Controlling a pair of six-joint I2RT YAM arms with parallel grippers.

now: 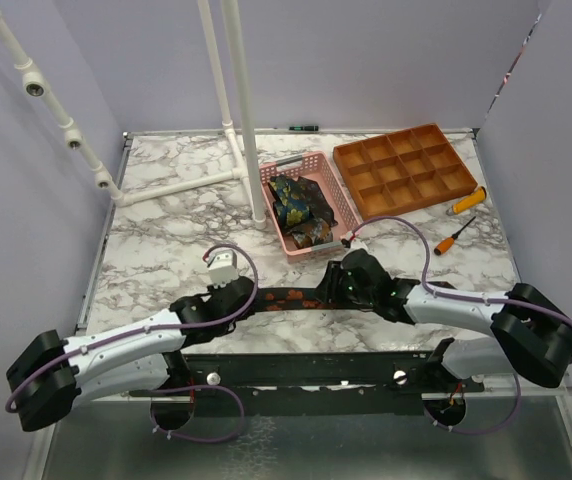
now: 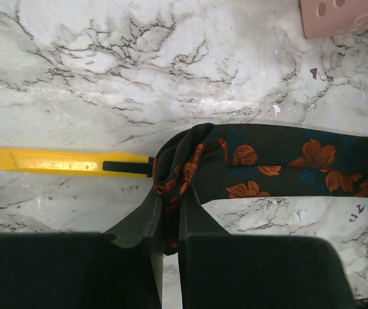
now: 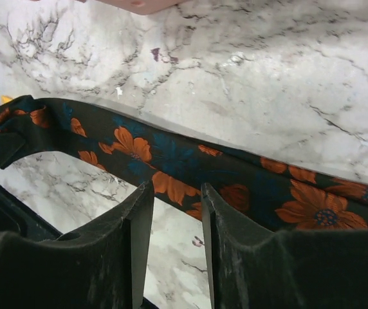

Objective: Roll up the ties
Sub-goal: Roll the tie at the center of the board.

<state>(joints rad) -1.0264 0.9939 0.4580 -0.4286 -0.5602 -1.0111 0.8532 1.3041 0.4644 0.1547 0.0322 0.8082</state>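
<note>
A dark tie with orange flowers (image 1: 291, 298) lies stretched flat across the marble table between my two grippers. My left gripper (image 1: 249, 296) is shut on the tie's bunched, folded end (image 2: 177, 167); the rest of the strip (image 2: 287, 161) runs off to the right. In the right wrist view my right gripper (image 3: 177, 190) stands open, its fingertips (image 3: 136, 206) at the near edge of the tie (image 3: 129, 145), with the tie showing between them. Several patterned rolled ties (image 1: 296, 205) sit in the pink basket (image 1: 338, 195).
A yellow utility knife (image 2: 62, 161) lies on the table just left of the held tie end. An orange compartment tray (image 1: 406, 168) stands at the back right, with an orange-handled screwdriver and a yellow tool beside it. White pipe posts (image 1: 246, 110) rise behind the basket.
</note>
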